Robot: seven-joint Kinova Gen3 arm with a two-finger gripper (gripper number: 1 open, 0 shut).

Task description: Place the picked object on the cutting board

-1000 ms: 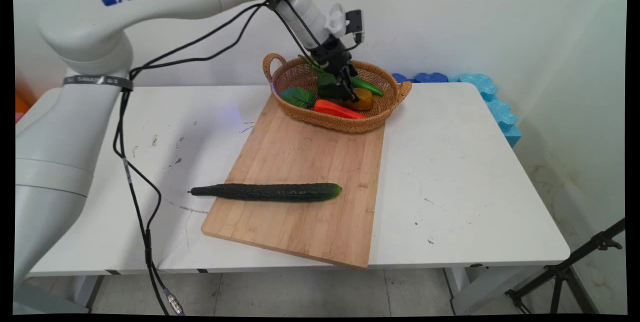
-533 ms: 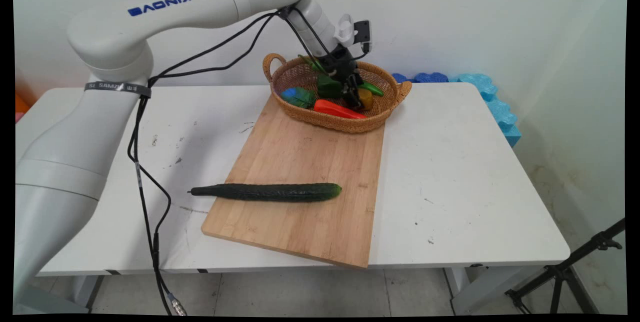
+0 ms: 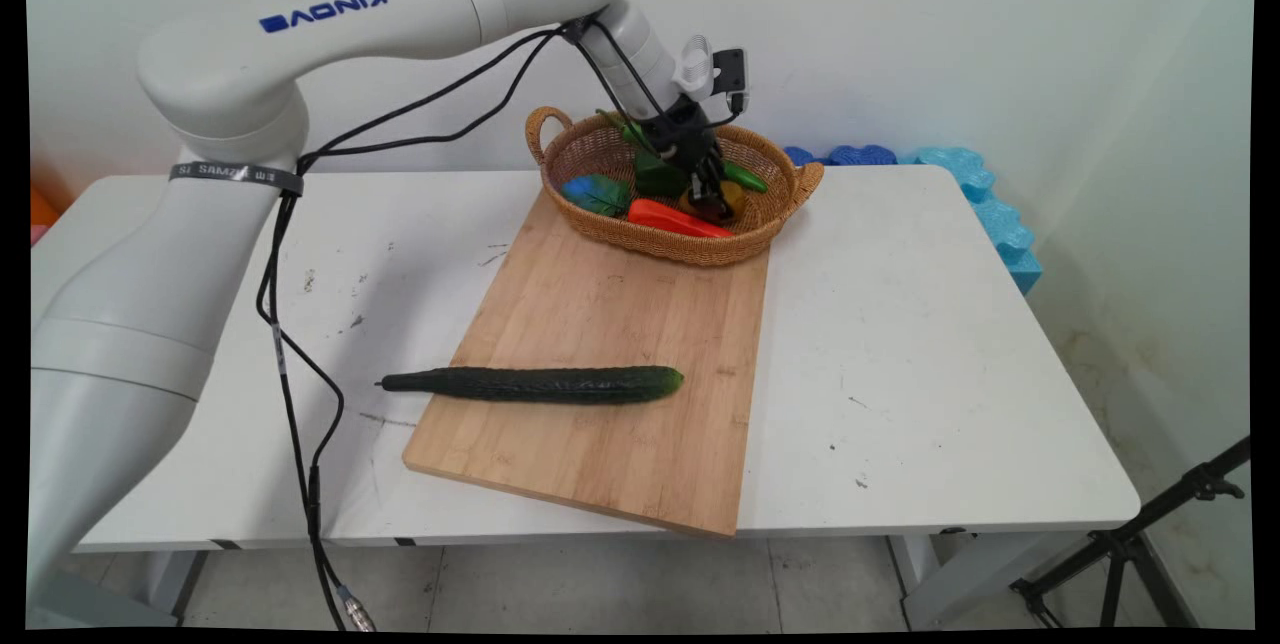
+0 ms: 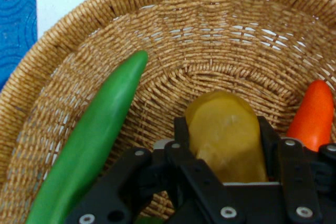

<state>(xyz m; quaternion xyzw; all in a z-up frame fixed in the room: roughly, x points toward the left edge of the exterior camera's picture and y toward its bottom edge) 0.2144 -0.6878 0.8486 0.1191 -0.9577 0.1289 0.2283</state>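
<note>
My gripper (image 3: 712, 196) reaches down into the wicker basket (image 3: 680, 249) at the back of the table. In the hand view its two fingers (image 4: 181, 129) press against both sides of a yellow vegetable (image 4: 226, 135) lying on the basket floor (image 4: 79, 35); the gripper (image 4: 223, 129) is shut on it. A long green pepper (image 4: 100, 135) lies to its left and an orange-red pepper (image 4: 312, 114) to its right. In the main view the yellow vegetable (image 3: 733, 192) is partly hidden by the hand, with the red pepper (image 3: 675, 219) in front and the green pepper (image 3: 745, 176) behind.
A leafy green (image 3: 598, 194) lies at the basket's left. The basket stands on the far end of a wooden cutting board (image 3: 620, 324); a dark cucumber (image 3: 540, 384) lies across its near part. Blue foam (image 3: 990, 204) lines the far right edge. A tripod (image 3: 1130, 544) stands at the lower right.
The gripper has come down and to the right inside the basket, onto the yellow vegetable. Nothing else on the table has moved.
</note>
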